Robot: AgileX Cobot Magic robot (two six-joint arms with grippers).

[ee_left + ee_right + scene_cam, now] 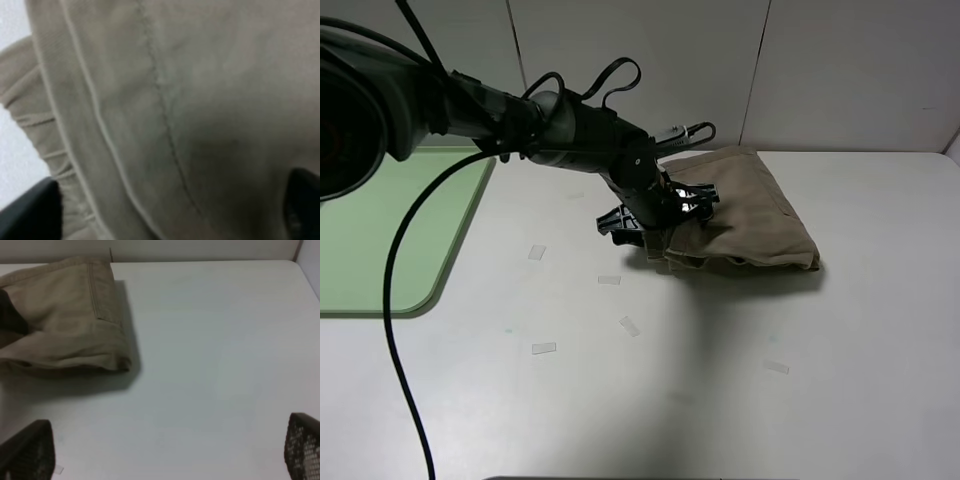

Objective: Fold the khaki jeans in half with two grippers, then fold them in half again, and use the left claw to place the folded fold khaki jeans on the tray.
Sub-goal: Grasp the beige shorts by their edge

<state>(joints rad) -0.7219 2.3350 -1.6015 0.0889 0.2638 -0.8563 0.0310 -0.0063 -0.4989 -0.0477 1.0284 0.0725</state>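
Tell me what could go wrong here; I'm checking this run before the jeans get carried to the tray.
1. The left claw is at only the near-left edge of the folded khaki jeans, so the layers may unfold or sag when lifted.
2. The left wrist view shows fabric filling the space between the jaws, but not how many layers are caught; some could slip out.
3. The tray lies far to the left, so a dragged bundle could catch on its raised rim.

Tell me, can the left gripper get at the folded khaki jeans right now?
Probably yes: the left gripper is already at the near-left edge of the khaki jeans, with fabric filling its wrist view and nothing between them.
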